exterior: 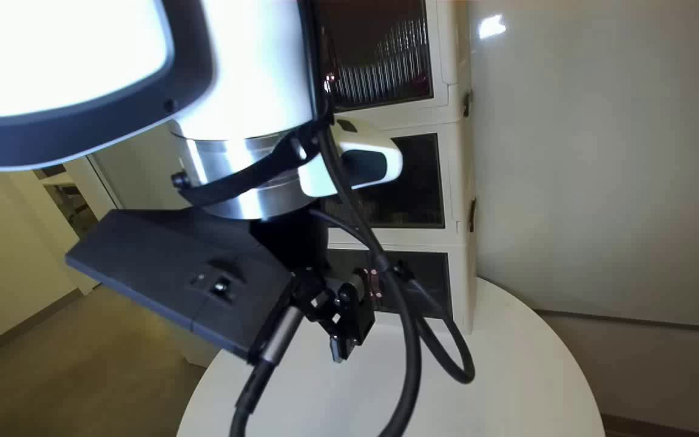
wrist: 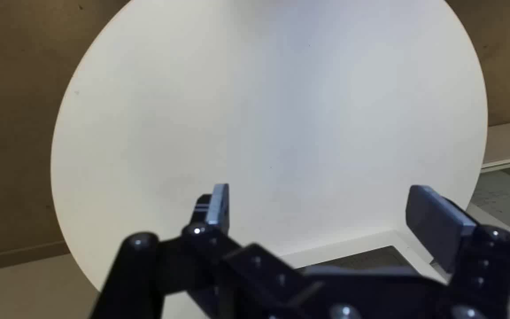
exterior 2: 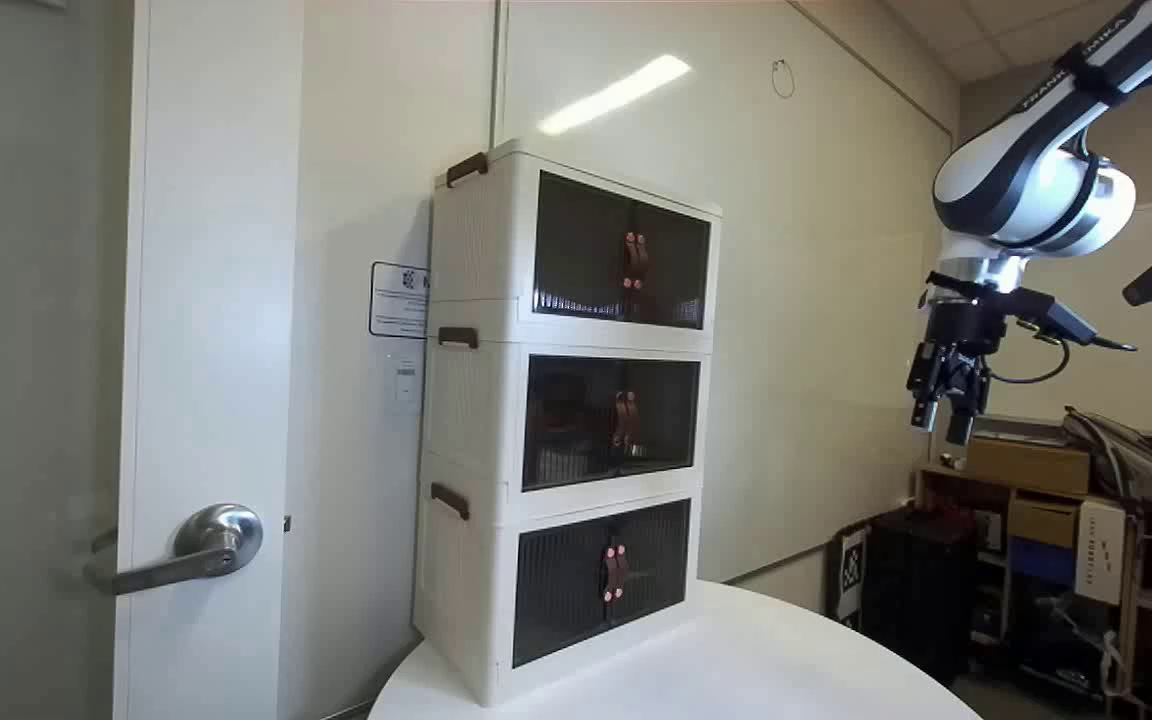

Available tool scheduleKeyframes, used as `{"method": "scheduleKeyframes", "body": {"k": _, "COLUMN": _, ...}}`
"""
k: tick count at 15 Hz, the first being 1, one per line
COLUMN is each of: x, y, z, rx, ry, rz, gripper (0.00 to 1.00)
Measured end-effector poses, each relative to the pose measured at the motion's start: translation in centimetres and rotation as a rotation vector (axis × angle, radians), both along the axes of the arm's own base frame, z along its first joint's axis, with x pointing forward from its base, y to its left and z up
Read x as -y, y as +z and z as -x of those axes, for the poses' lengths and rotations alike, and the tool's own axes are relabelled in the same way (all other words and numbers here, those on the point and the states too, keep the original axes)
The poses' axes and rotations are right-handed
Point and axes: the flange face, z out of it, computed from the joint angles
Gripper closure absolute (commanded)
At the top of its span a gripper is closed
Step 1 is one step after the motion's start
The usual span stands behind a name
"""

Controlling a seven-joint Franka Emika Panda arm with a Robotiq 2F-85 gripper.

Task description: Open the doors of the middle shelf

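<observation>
In an exterior view, a lever handle [exterior 2: 198,560] sits at lower left; at centre the cabinet [exterior 2: 601,338] stands on the table [exterior 2: 786,660], the doors [exterior 2: 596,430] of its middle shelf [exterior 2: 596,495] closed; at right, well apart, hangs the gripper [exterior 2: 942,422], released, its jaws spread wide in the wrist view

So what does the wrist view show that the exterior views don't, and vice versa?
Wrist only: the table past its widest part, edge curving back in on both sides. Exterior only: the middle shelf doors, the arm and, in an exterior view, a silver door lever. Shared: the gripper, some of the table, and part of the white cabinet.
</observation>
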Motion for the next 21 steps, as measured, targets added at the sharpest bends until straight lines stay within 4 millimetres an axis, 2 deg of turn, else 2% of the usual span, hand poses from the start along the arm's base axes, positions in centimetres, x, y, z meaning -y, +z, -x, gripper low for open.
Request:
{"method": "scheduleKeyframes", "body": {"k": 12, "x": -0.4, "y": 0.1, "z": -0.5, "rx": 0.018, "ry": -0.003, "rz": 0.005, "gripper": 0.0}}
{"method": "scheduleKeyframes", "body": {"k": 17, "x": -1.5, "y": 0.0, "z": -3.4, "rx": 0.075, "ry": -0.013, "rz": -0.003, "gripper": 0.0}}
{"method": "scheduleKeyframes", "body": {"k": 21, "x": -3.8, "y": -0.6, "z": -6.8, "rx": 0.091, "ry": 0.036, "rz": 0.009, "gripper": 0.0}}
